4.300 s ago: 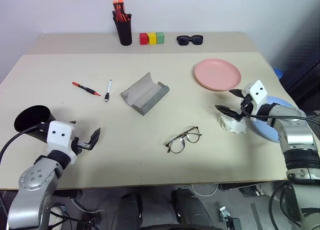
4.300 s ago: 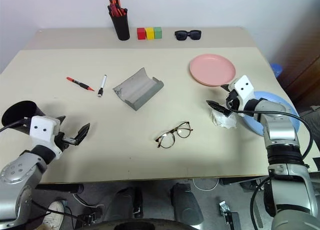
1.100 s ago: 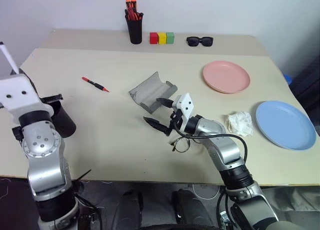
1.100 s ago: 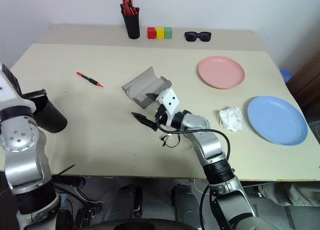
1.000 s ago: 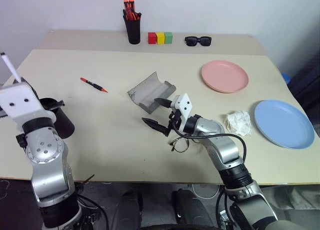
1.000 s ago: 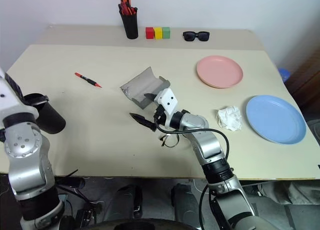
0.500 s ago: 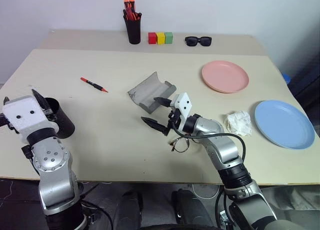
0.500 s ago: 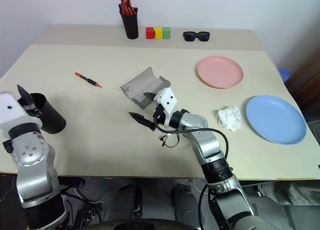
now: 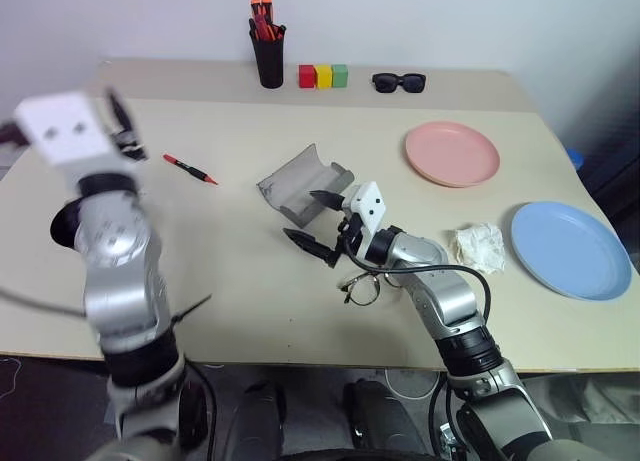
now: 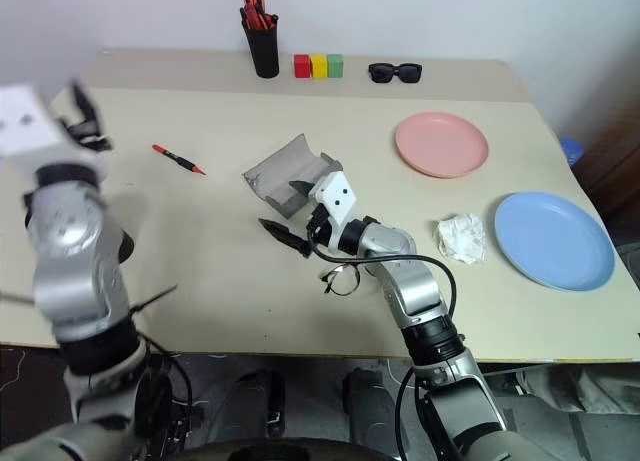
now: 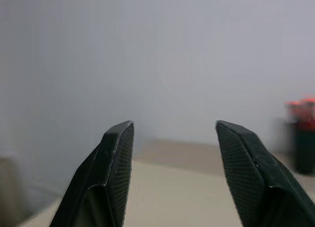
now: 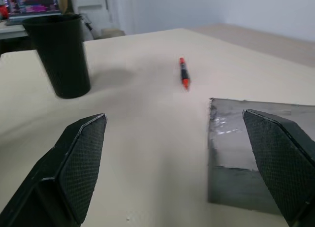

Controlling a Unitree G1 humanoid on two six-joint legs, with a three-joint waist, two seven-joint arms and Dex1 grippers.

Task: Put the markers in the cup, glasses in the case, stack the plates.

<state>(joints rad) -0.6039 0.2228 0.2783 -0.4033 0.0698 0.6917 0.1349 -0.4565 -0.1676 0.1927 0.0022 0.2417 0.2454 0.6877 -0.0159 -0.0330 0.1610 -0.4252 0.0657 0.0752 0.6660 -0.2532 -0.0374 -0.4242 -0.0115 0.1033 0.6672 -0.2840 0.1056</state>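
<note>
My left gripper point(image 9: 124, 131) is raised high over the table's left side, and its fingers point(image 11: 116, 158) stand open with nothing between them. Below it the black cup point(image 12: 60, 54) stands upright, mostly hidden behind that arm in the eye views. A red marker point(image 9: 190, 168) lies on the table beyond it. The grey case point(image 9: 300, 186) lies open at mid-table. My right gripper point(image 9: 303, 216) hovers open just in front of the case. The glasses point(image 9: 362, 286) lie under its forearm. The pink plate point(image 9: 452, 153) and the blue plate point(image 9: 570, 249) lie apart on the right.
At the back edge stand a black pen pot with orange-tipped pens point(image 9: 268, 61), three coloured blocks point(image 9: 321, 76) and black sunglasses point(image 9: 398, 81). A crumpled white tissue point(image 9: 480, 246) lies between the glasses and the blue plate.
My left gripper, shut on a white marker above the cup a second ago, has opened and swung up and forward. The white marker is no longer in it. The right arm has moved from the tissue to the case and is now nearly still.
</note>
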